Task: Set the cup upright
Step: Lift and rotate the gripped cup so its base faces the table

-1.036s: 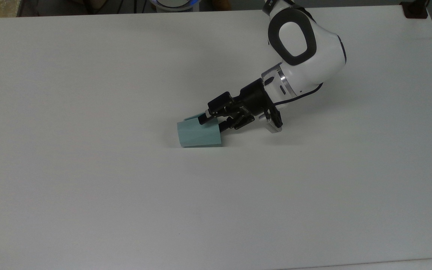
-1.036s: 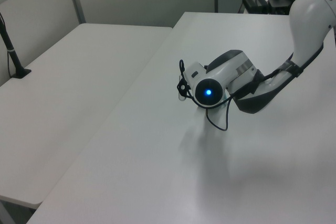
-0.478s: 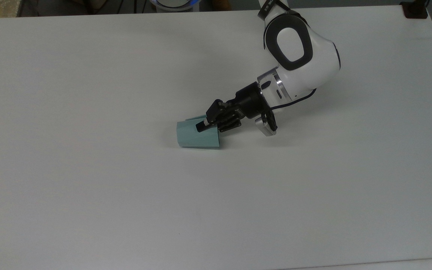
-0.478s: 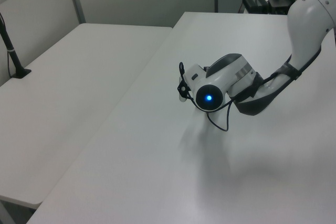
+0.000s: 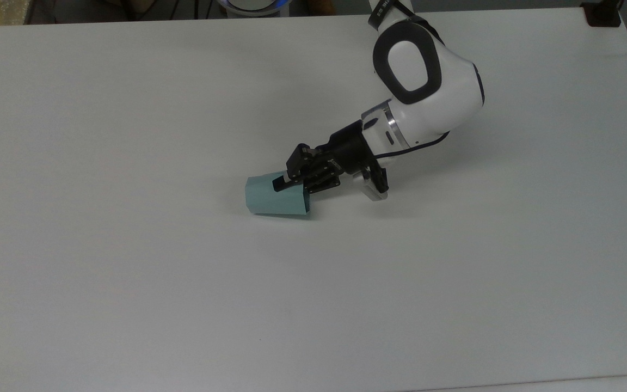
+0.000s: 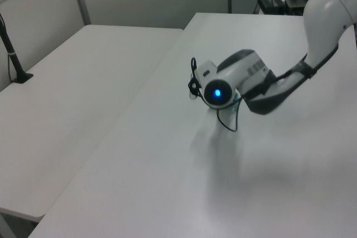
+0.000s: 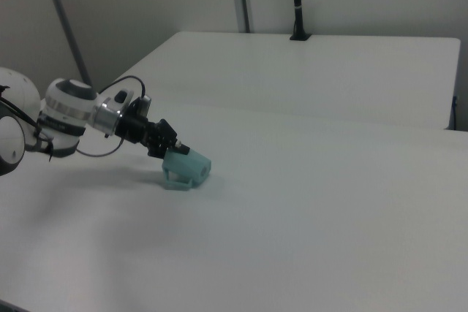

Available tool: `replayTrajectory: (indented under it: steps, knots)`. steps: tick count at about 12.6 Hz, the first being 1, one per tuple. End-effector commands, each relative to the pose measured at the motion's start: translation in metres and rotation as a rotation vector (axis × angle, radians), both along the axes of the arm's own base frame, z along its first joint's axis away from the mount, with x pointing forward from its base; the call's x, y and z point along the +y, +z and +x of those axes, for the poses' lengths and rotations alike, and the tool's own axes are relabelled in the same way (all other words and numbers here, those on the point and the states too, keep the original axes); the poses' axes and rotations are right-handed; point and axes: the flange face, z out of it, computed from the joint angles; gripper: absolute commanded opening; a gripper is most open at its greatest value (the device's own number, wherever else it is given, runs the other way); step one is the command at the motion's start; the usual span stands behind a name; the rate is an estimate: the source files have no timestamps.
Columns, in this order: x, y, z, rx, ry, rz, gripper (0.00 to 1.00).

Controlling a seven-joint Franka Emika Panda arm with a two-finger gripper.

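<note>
One small pale teal faceted plastic cup [image 5: 274, 200] lay on its side on the white table [image 5: 128, 272], slid toward the top view's left since a second before; the black two-finger gripper [image 5: 286, 185] had followed, its fingers pinching the cup's rim wall.

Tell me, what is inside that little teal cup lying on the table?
One black finger lies on the pale teal faceted plastic cup at its open end; the arm covers the opening, so its inside stays unseen.
</note>
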Motion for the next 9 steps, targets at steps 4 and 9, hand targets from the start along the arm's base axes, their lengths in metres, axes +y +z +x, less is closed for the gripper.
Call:
replayTrajectory:
  steps: [4,9]
  knots:
    - [-0.046,0.123,0.003,-0.067,-0.156,0.343,0.0]
    - [-0.09,0.163,0.005,-0.046,-0.263,0.549,0.0]
